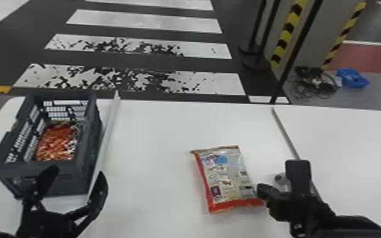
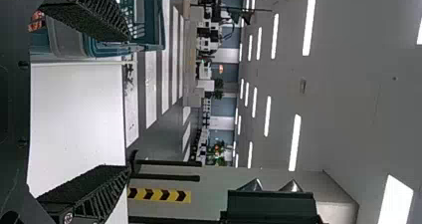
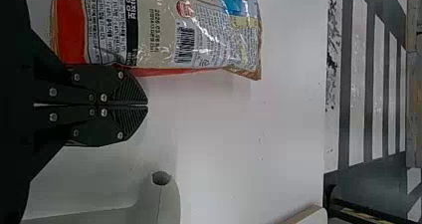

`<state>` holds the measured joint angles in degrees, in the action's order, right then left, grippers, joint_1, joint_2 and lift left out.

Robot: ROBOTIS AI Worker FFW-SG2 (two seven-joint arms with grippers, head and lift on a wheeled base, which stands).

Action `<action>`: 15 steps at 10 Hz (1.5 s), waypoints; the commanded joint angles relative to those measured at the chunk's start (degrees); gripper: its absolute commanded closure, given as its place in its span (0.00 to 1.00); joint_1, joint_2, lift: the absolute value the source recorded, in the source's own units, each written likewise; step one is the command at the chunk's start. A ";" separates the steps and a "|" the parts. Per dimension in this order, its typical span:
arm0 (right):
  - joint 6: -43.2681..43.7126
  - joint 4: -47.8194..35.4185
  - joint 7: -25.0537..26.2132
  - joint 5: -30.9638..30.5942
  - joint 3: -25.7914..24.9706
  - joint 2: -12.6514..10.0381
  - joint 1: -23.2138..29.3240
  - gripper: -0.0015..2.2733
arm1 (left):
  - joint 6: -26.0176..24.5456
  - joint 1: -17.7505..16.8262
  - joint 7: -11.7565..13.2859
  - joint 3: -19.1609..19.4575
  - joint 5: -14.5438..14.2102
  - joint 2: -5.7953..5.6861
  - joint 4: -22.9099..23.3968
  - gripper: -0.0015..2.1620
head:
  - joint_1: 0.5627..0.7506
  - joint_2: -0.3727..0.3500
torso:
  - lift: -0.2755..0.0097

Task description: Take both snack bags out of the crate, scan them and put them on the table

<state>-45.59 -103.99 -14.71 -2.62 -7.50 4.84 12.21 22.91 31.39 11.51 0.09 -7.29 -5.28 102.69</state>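
Observation:
One snack bag (image 1: 227,177) lies flat on the table, its printed back and barcode facing up. The other, orange-red bag (image 1: 57,142) rests inside the dark crate (image 1: 41,171) at the left. My left gripper (image 1: 75,175) stands open at the crate's near side; in its wrist view the left gripper (image 2: 129,103) holds nothing. Beside the tabled bag's near right corner is my right gripper (image 1: 262,191). The right wrist view has the right gripper (image 3: 148,105) shut with nothing between its tips, close along the edge of the bag (image 3: 169,30); contact cannot be told.
A pale grey rounded device (image 3: 166,199) is on the table (image 1: 155,152) to the right of the bag, partly behind my right arm. Raised strips run across the table beside the crate and on the right. Dark posts stand beyond the far edge.

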 commanded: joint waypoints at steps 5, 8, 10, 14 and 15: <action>-0.25 0.02 -0.67 0.16 0.91 -0.62 -1.22 0.99 | 0.15 -0.01 0.00 0.00 0.00 0.01 -0.12 0.04 | 0.70 0.40 | 0.63; -0.25 2.66 -0.67 -0.72 1.43 -0.62 -4.12 0.99 | 0.15 -0.01 0.00 0.00 0.00 0.01 -0.12 0.04 | 0.70 0.40 | 0.63; -0.25 2.66 -0.67 -0.72 2.58 -0.62 -4.03 0.99 | 0.15 -0.01 0.00 0.09 0.00 0.01 -0.12 0.04 | 0.70 0.40 | 0.63; 0.45 2.66 -0.75 -0.55 3.81 -0.71 -4.03 0.99 | 0.15 0.07 0.00 0.09 0.09 0.01 -0.03 0.04 | 0.70 0.43 | 0.63; 1.86 3.27 -0.75 -0.81 4.51 -0.71 -4.56 0.99 | -0.02 0.07 0.00 0.09 0.09 -0.08 0.06 0.04 | 0.70 0.44 | 0.63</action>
<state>-44.52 -101.11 -15.47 -3.27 -3.46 4.13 8.01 22.97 31.47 11.51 0.18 -7.22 -5.30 102.69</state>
